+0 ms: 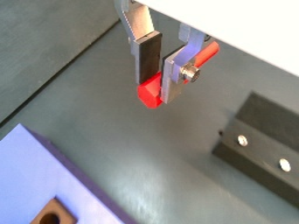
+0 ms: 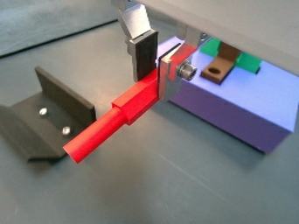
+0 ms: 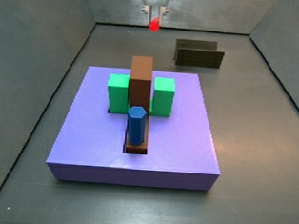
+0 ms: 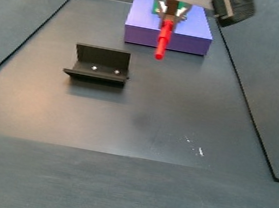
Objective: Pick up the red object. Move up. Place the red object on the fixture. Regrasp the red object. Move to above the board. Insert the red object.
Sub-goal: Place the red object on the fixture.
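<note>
My gripper (image 1: pixel 158 83) is shut on the red object (image 1: pixel 149 92), a thin bright-red peg. Its thicker end sits between the pads and the thin end sticks out past the fingers (image 2: pixel 142 54), as the red object (image 2: pixel 105 127) shows in a wrist view. In a side view the gripper (image 4: pixel 172 10) hangs over the floor in front of the board (image 4: pixel 195 37), and the red object (image 4: pixel 162 37) lies about level in it. The fixture (image 4: pixel 98 65) stands apart to one side, with nothing on it. The lavender board (image 3: pixel 137 142) lies in the middle of the floor.
On the board stand two green blocks (image 3: pixel 119 93), a tall brown upright piece (image 3: pixel 141 80) and a blue peg (image 3: pixel 136 125). A brown recessed block (image 2: pixel 218 72) shows on the board near the gripper. Dark walls (image 3: pixel 53 70) enclose the floor.
</note>
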{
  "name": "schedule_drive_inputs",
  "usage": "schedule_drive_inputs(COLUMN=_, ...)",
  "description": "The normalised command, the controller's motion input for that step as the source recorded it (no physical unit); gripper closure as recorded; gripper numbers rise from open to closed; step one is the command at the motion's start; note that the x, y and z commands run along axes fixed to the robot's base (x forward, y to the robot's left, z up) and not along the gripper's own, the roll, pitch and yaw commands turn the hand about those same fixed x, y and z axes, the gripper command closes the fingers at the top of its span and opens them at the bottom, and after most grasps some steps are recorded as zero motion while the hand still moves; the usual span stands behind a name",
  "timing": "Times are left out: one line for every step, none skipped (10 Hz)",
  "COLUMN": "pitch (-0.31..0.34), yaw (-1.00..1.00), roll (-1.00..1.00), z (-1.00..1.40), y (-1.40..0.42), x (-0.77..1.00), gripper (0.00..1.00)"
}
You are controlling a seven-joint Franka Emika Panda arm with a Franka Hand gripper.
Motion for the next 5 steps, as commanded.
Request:
schedule_drive_inputs(pitch=0.043, yaw=-0.23, roll=-0.93, z=0.00, y=-0.02, x=0.70, gripper=1.00)
schedule_drive_inputs(pitch=0.060, yaw=-0.20, roll=-0.95, z=0.00, y=-0.01, x=0.71, gripper=1.00)
schedule_drive_inputs(pitch=0.063, yaw=-0.20, roll=-0.93, z=0.00, y=-0.01, x=0.72, gripper=1.00)
schedule_drive_inputs(pitch=0.040, yaw=-0.20, roll=-0.93, z=0.00, y=-0.01, x=0.70, gripper=1.00)
schedule_drive_inputs(pitch=0.043, yaw=-0.19, roll=-0.90, z=0.00, y=0.00, x=0.71, gripper=1.00)
